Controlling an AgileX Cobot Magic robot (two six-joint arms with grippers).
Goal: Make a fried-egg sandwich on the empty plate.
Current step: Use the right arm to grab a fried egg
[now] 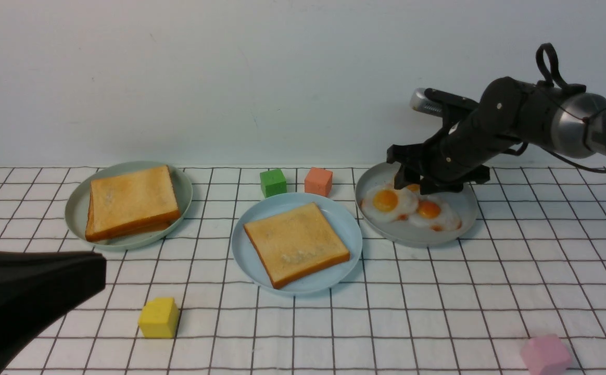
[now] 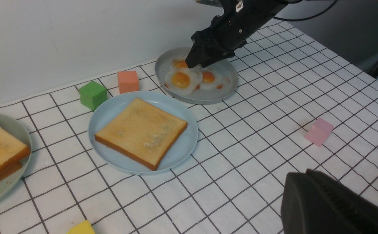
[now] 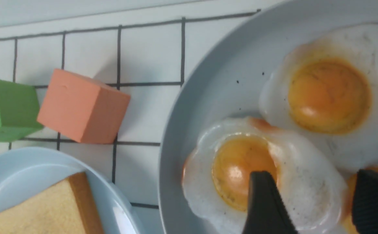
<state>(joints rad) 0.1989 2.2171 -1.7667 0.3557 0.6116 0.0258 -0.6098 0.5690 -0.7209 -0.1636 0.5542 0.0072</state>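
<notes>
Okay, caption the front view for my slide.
Right tool over fried eggs on the grey plate; one toast slice on the blue plate.

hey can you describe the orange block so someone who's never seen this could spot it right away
Find the light blue plate with one toast slice on it. Just behind that plate sit two small blocks. The orange block is the one nearer the grey plate of fried eggs; its neighbour is green.

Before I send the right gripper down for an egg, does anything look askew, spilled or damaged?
Nothing spilled or damaged. The toast slice lies turned at an angle, but fully on the light blue plate. The fried eggs crowd together on the grey plate, so one might drag another.
</notes>
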